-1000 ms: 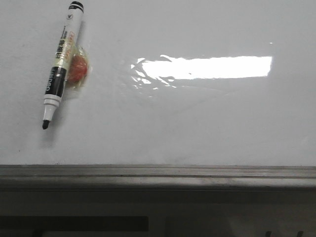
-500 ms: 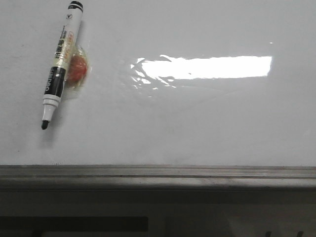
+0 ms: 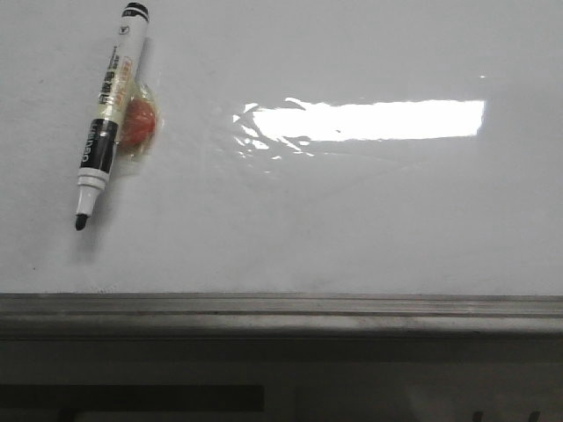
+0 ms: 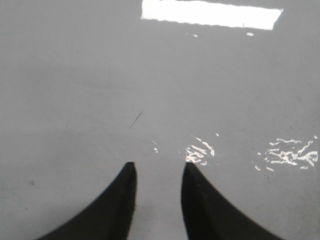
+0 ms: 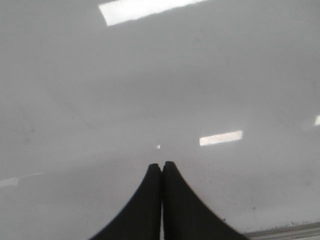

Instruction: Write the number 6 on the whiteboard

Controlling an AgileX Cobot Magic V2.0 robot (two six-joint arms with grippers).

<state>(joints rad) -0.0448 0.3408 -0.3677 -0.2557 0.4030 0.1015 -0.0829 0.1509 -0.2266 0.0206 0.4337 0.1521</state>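
- The left gripper (image 4: 158,172) has its two dark fingers (image 4: 116,205) spread, with a bare strip of board showing between the tips and nothing held
- Just beyond those tips, toward 11 o'clock from the gap, a short thin dark stroke (image 4: 135,119) lies slanted on the white surface; whether it is ink or a scratch cannot be told
- The right gripper (image 5: 161,166) has its fingers (image 5: 141,205) pressed together tip to tip, holding nothing
- Near it, a strip of the grey metal rail (image 5: 285,231) crosses the corner at about 5 o'clock from the right fingertips
- The whiteboard (image 3: 352,220) fills most of the front view, glossy, with a bright rectangular light reflection (image 3: 369,120) at about 1 o'clock from its middle
- No drawn figure 6 is visible on the whiteboard in any view
- A black-and-white marker pen (image 3: 109,112) lies uncapped on the board at about 10 o'clock from its middle, tilted, dark tip toward 6 o'clock and black end cap toward 12
- A small orange-red object in clear wrapping (image 3: 139,125) touches the pen's barrel at its 3 o'clock side
- Neither arm shows in the front view
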